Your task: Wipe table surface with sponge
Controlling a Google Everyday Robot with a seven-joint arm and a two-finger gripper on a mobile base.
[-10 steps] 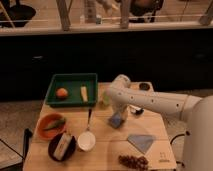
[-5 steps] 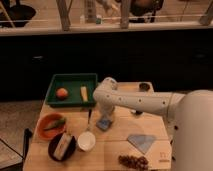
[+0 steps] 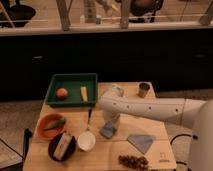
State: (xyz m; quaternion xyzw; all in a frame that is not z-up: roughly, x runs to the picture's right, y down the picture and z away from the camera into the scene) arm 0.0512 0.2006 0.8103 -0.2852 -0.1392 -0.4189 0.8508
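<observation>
As the arm has swung left since a second ago, the sponge (image 3: 108,130) now lies near the white bowl (image 3: 86,141) on the table (image 3: 107,157); the end effector (image 3: 111,120) sits directly above it, its grip closed on it. Wiping looks underway; the cloth (image 3: 142,142) rests to the right.

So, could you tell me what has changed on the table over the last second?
The arm has swung left across the table surface, and the gripper now holds the sponge, which has moved slightly left towards the white bowl. The blue-grey cloth, green tray, orange bowl, dark bowl and cup have stayed put.
</observation>
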